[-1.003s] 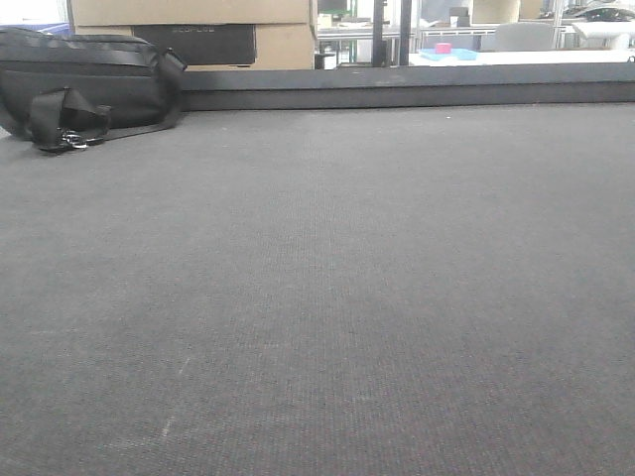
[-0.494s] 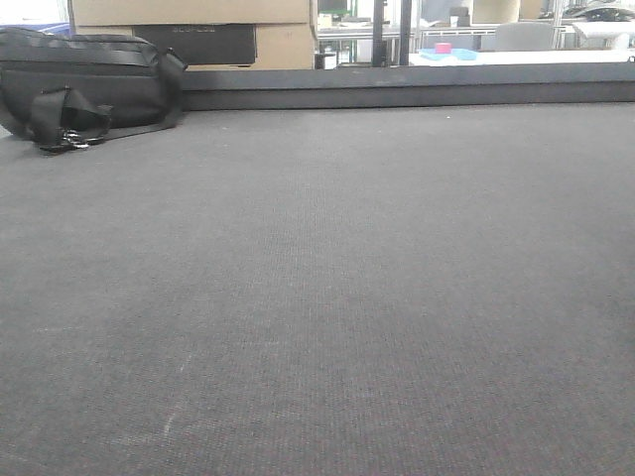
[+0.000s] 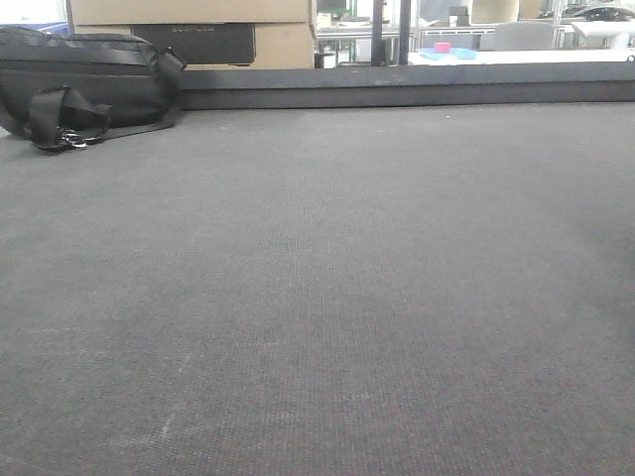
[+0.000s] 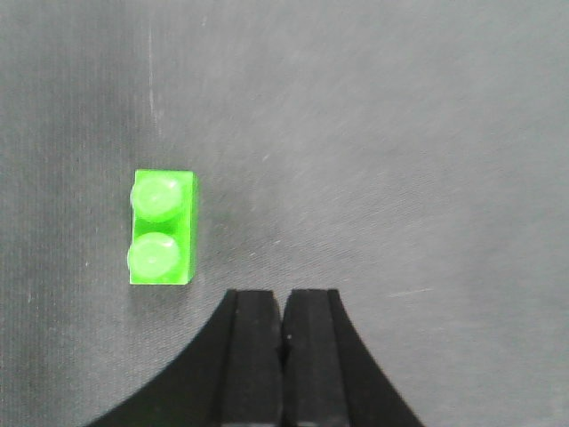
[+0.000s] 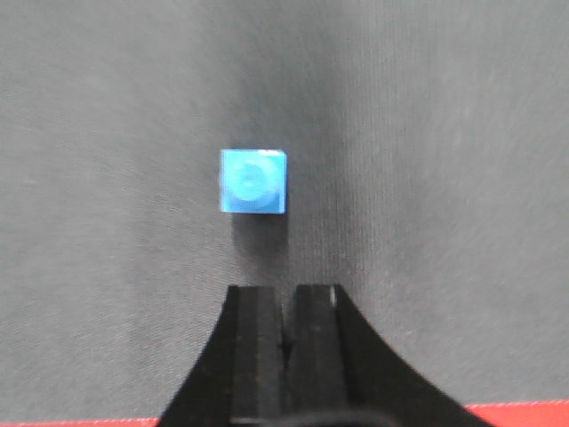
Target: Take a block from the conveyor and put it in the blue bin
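Observation:
The conveyor (image 3: pixel 327 278) is a wide dark grey woven belt with a low black rail (image 3: pixel 417 91) at its far edge. In the left wrist view a green two-stud block (image 4: pixel 163 228) lies on the belt, ahead and left of my left gripper (image 4: pixel 283 295), which is shut and empty. In the right wrist view a small blue one-stud block (image 5: pixel 254 182) lies on the belt just ahead of my right gripper (image 5: pixel 286 291), also shut and empty. No blue bin shows close by. Neither block nor gripper shows in the front view.
A black bag (image 3: pixel 84 84) with straps sits at the belt's far left. Cardboard boxes (image 3: pixel 198 30) stand behind the rail. A far table carries a blue tray with a pink item (image 3: pixel 444 50). A red strip (image 5: pixel 71 421) runs along the bottom of the right wrist view.

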